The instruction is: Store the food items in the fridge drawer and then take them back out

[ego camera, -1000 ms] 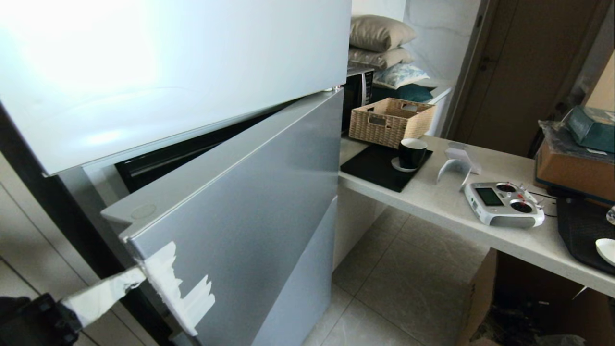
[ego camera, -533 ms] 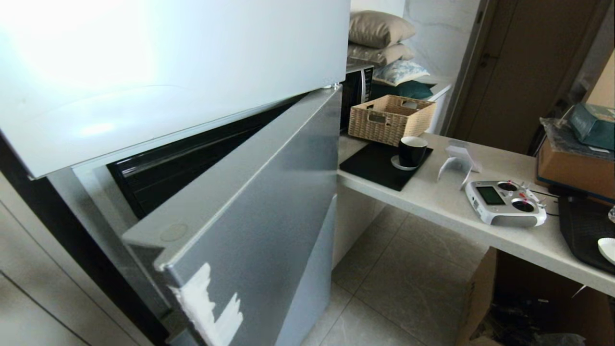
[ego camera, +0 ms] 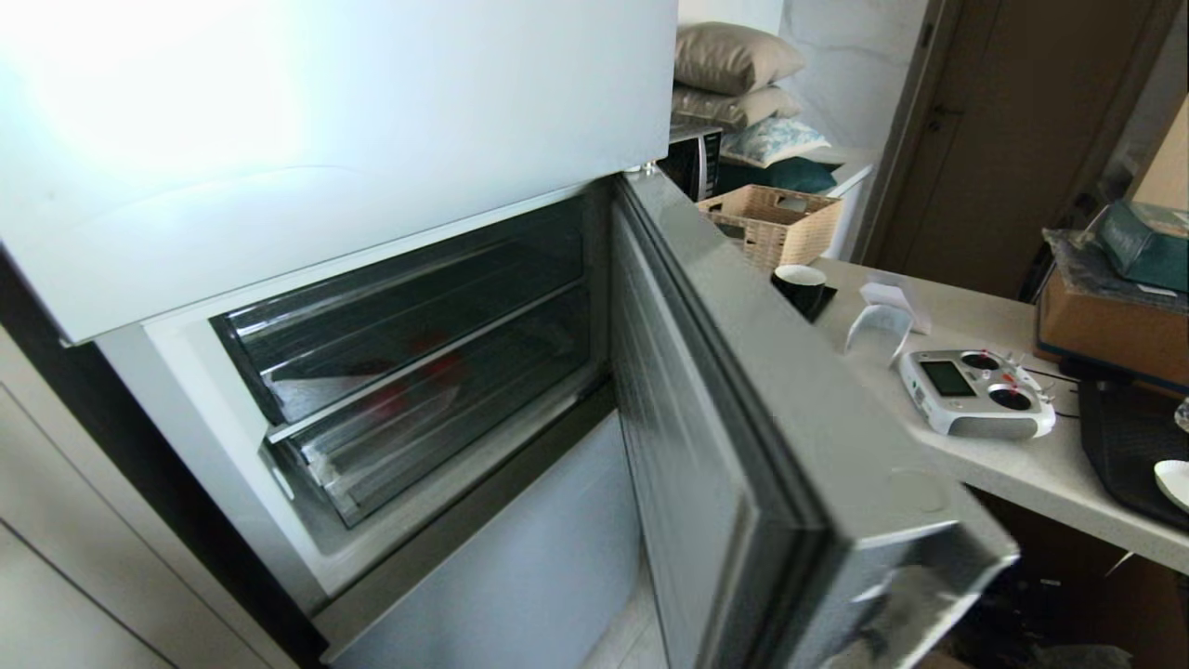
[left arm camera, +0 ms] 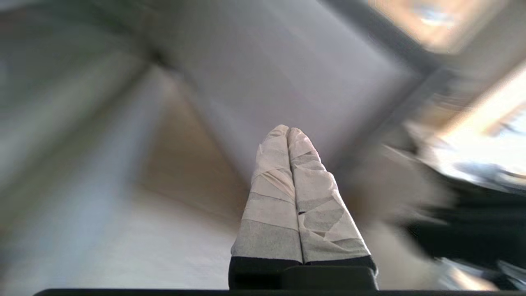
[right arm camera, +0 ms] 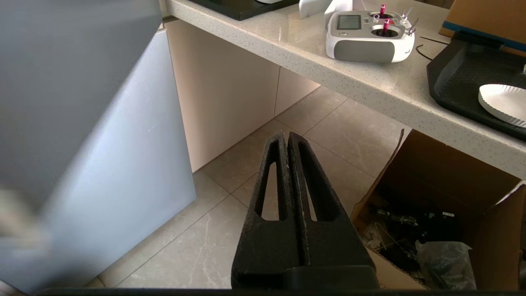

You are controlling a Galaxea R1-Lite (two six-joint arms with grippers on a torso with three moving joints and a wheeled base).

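A: Fridge door [ego camera: 743,390] stands swung wide, inner face showing; its lower corner is cut off at the frame edge. Two clear drawers sit inside, both pushed in.

B: Which is the fridge drawer?

A: Cannot tell for sure. The lower drawer [ego camera: 409,437] has the thick clear lip. Red smears show through the plastic fronts, around the boundary of the two drawers. Shape is not readable; could be the fruit [ego camera: 437,372], could be reflection.

B: Grippers?

A: Neither shows in the head view. Left gripper [left arm camera: 287,129]: taped fingers pressed together, nothing between them. All behind it is blurred; a pale flat panel, no more.

B: Right?

A: Right gripper [right arm camera: 286,133]: black fingers pressed together, empty, hanging over the floor tiles beside the fridge's lower panel [right arm camera: 123,172], clear of it.

B: Surroundings?

A: Counter [ego camera: 1012,465] on the right with a remote [ego camera: 975,394], cup [ego camera: 799,283] partly hidden by the door, basket [ego camera: 776,223] likewise. Open box [right arm camera: 444,213] under the counter, contents dark and unclear.
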